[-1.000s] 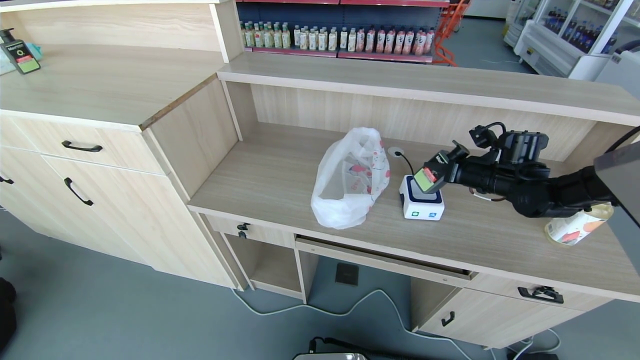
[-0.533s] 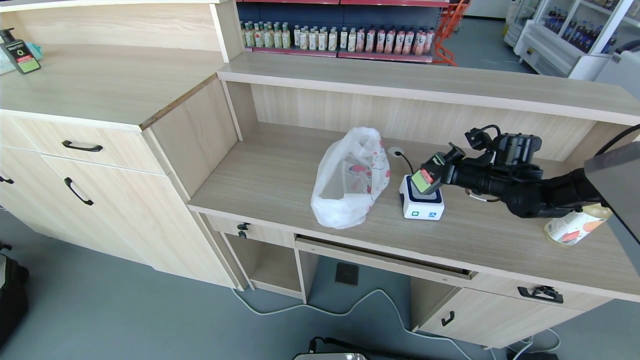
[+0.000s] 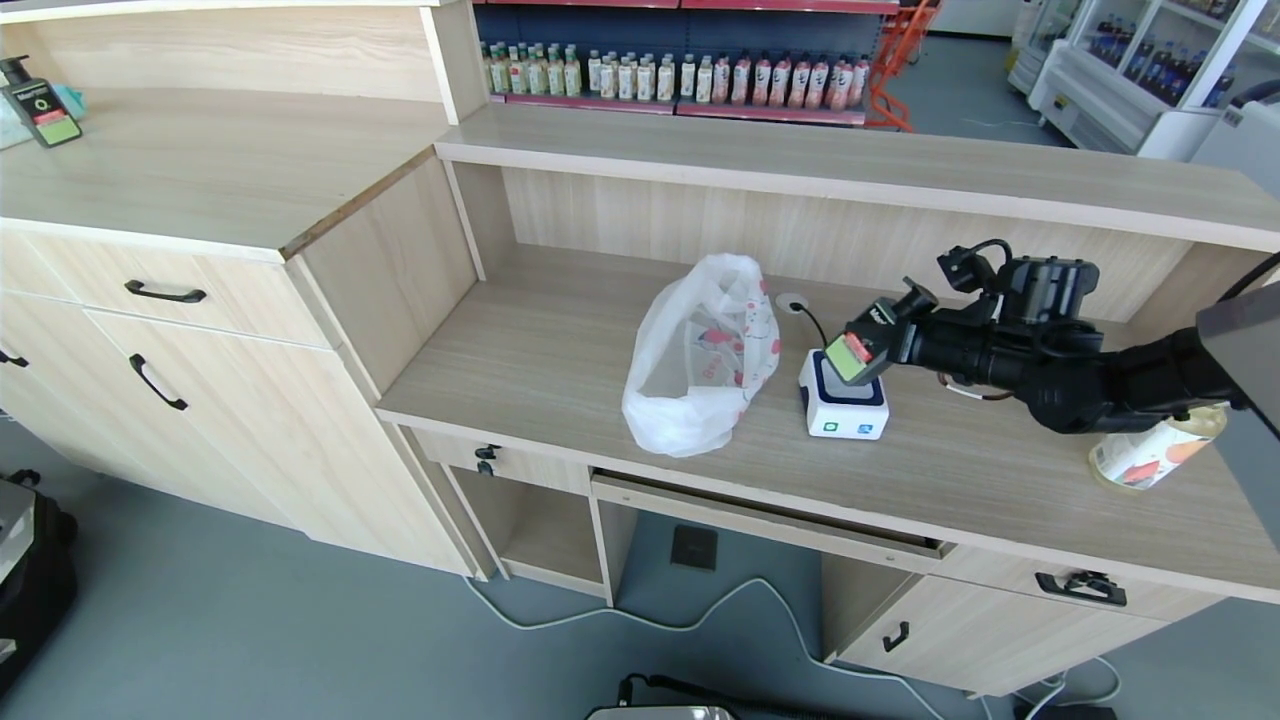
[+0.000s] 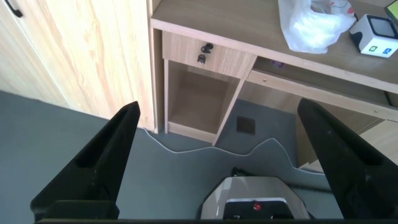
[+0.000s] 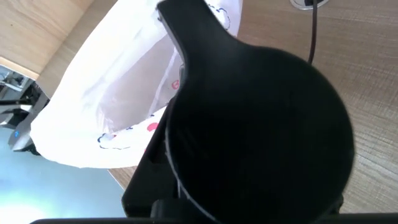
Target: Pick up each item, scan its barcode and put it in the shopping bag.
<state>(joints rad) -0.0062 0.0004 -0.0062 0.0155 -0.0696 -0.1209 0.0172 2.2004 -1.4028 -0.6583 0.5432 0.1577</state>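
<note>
My right gripper (image 3: 900,338) is shut on a black bottle (image 3: 858,350) with a green and red label, held tilted just above the white barcode scanner (image 3: 843,412). In the right wrist view the black bottle (image 5: 249,137) blocks most of the scene, with the white shopping bag (image 5: 118,106) behind it. The shopping bag (image 3: 700,350) stands open on the counter to the left of the scanner. My left gripper (image 4: 217,162) hangs open high over the grey floor in front of the counter, with the bag (image 4: 311,22) and scanner (image 4: 376,34) far off.
A cream bottle (image 3: 1150,450) with an orange label stands on the counter (image 3: 560,350) at the far right, partly behind my right arm. Another black bottle (image 3: 40,105) sits on the raised counter at the far left. The scanner's cable (image 3: 808,315) runs to a hole in the desk.
My right gripper with the black bottle dipped slightly left toward the scanner, then came back up and right. The bag and scanner stayed put.
</note>
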